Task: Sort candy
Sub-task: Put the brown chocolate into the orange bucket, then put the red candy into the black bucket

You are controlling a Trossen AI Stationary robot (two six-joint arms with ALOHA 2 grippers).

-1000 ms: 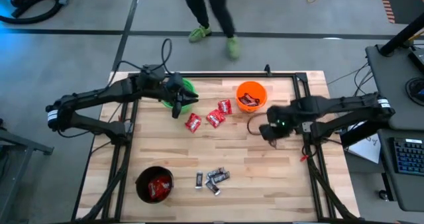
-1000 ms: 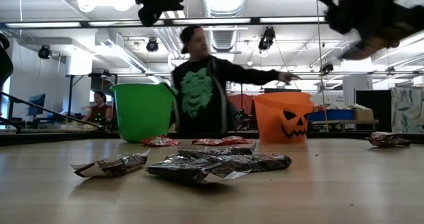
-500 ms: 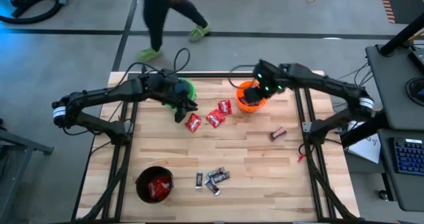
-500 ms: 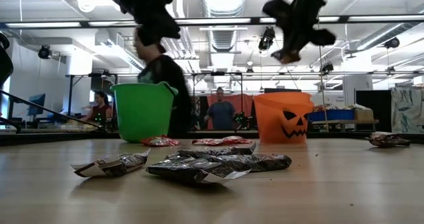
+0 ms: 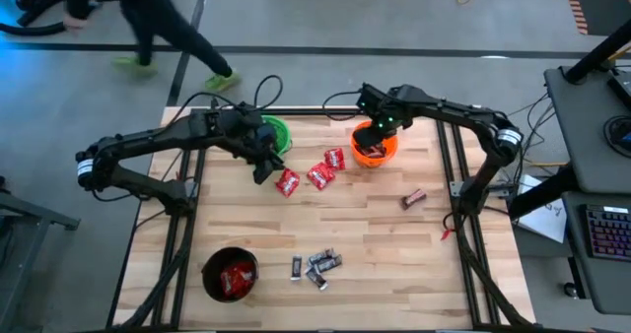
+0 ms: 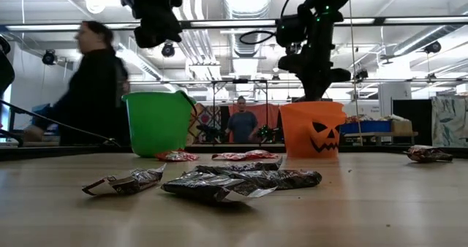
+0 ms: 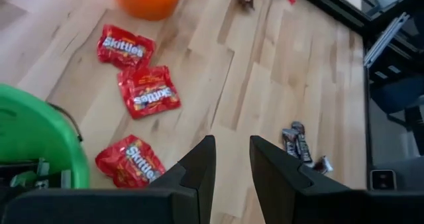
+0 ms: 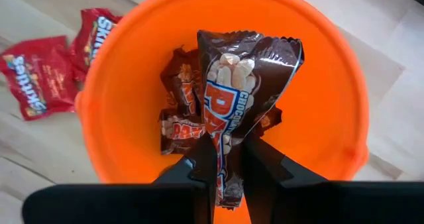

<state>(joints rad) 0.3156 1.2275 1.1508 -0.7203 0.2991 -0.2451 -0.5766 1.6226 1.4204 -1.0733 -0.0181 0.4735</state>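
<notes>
My right gripper (image 5: pixel 380 129) hangs over the orange bucket (image 5: pixel 386 156), shut on a dark brown candy bar (image 8: pixel 242 78); more brown bars (image 8: pixel 179 128) lie inside. My left gripper (image 7: pixel 232 154) hovers beside the green bucket (image 5: pixel 281 133), slanting down, narrowly open with nothing between its fingers. Three red candy packets (image 5: pixel 287 182) (image 5: pixel 320 175) (image 5: pixel 335 159) lie flat on the table between the two buckets. One brown bar (image 5: pixel 413 198) lies at the right, and several black-silver bars (image 5: pixel 315 266) lie near the front. My right gripper pinches the brown bar's one end (image 8: pixel 225 151) between its two fingers (image 8: pixel 202 164). The fingers come from above, pointing steeply down. The bar hangs below them over the mouth of the orange bucket, clear of the table.
A black bucket (image 5: pixel 210 286) holding red packets stands at the front left. Dark rails (image 5: pixel 454 166) frame the table top. A person (image 6: pixel 91 86) walks behind the table's far left; others stand farther back in the room.
My right gripper has swung from the table's right side toward the far edge and left, carrying the brown bar over the orange bucket and turning as it went. My left gripper has tipped further downward by the green bucket. The person behind the table has walked left.
</notes>
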